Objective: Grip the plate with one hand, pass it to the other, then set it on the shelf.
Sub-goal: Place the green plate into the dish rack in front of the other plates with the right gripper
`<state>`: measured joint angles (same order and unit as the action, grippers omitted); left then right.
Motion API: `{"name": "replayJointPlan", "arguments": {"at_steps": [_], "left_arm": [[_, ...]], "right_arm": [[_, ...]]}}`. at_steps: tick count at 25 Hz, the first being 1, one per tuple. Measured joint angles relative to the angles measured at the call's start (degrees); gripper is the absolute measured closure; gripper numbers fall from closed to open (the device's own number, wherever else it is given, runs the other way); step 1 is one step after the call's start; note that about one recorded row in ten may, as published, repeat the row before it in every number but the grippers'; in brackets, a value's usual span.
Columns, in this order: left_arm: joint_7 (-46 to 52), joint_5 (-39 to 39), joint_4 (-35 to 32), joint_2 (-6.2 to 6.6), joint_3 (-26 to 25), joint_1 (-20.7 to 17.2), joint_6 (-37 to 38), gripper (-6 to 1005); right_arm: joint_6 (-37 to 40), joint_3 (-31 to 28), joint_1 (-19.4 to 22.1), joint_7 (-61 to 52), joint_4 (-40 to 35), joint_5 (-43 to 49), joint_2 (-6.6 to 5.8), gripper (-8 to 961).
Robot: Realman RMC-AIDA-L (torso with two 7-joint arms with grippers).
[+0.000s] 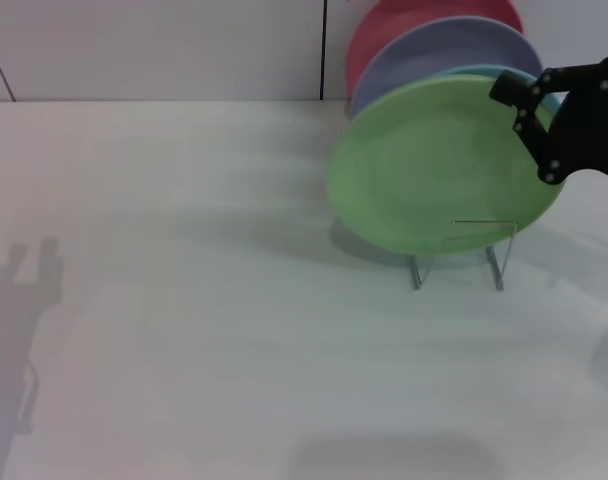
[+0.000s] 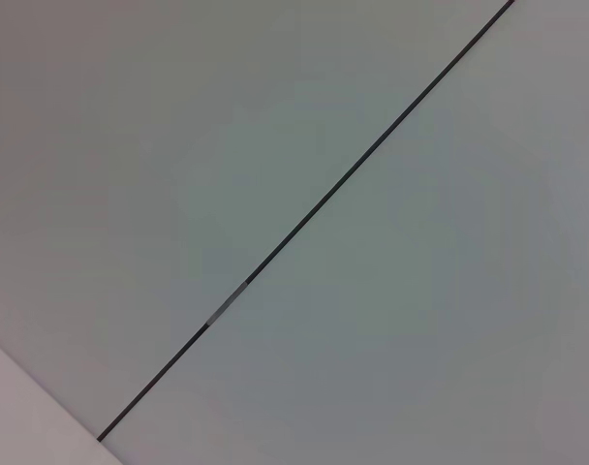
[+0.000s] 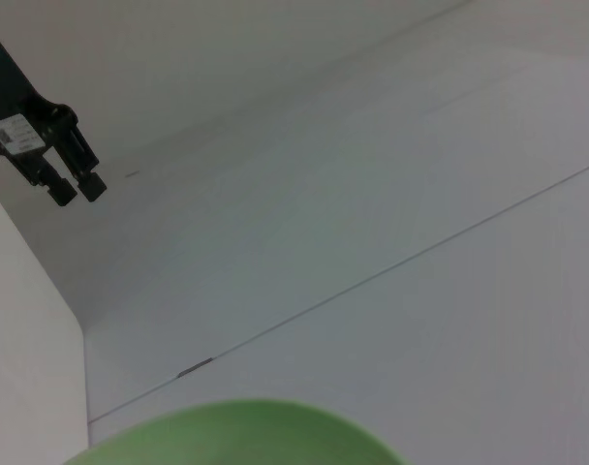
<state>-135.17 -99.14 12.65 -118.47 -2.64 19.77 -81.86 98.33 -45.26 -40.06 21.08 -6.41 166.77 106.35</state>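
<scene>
Plate (image 1: 439, 170): green, tilted on edge at the front of the rack (image 1: 459, 262), ahead of 3 other plates.
Right gripper (image 1: 521, 95): at the plate's upper right rim; cannot tell whether it pinches it.
Left gripper (image 3: 77, 184): far left, fingers slightly spread, holding nothing.

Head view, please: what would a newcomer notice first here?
The light green plate stands upright at the front of the wire dish rack, far right on the white table. The right claw sits at its upper rim; lavender and red plates stand behind.
</scene>
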Motion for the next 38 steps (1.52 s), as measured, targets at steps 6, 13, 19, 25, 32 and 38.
{"name": "replayJointPlan", "arguments": {"at_steps": [6, 13, 19, 25, 32, 38], "left_arm": [[0.0, 0.0, 0.0, 0.09, 0.0, 0.0, 0.1, 520], [0.0, 0.0, -0.1, 0.09, 0.0, 0.0, 0.1, 520], [0.0, 0.0, -0.4, 0.09, 0.0, 0.0, 0.2, 520], [0.5, 0.0, -0.8, 0.06, 0.0, 0.1, 0.2, 520], [0.6, 0.0, -0.8, -0.03, 0.0, 0.3, 0.3, 520], [0.6, 0.0, -0.8, -0.09, 0.0, 0.4, 0.3, 519]], "right_arm": [[-0.4, 0.0, 0.1, 0.0, -0.1, 0.0, 0.23, 940], [-1.2, 0.0, 0.1, 0.5, -0.1, 0.0, 0.73, 941], [-2.4, 0.2, -0.1, 1.3, -0.7, 0.2, 1.41, 932], [-2.6, 1.5, -0.5, -2.2, -1.0, 0.0, 1.15, 913], [-3.6, 0.9, -0.7, -3.1, -1.4, -0.9, 1.36, 845], [-3.1, 0.9, 0.0, -3.5, -1.3, -1.9, 1.39, 744]]}}
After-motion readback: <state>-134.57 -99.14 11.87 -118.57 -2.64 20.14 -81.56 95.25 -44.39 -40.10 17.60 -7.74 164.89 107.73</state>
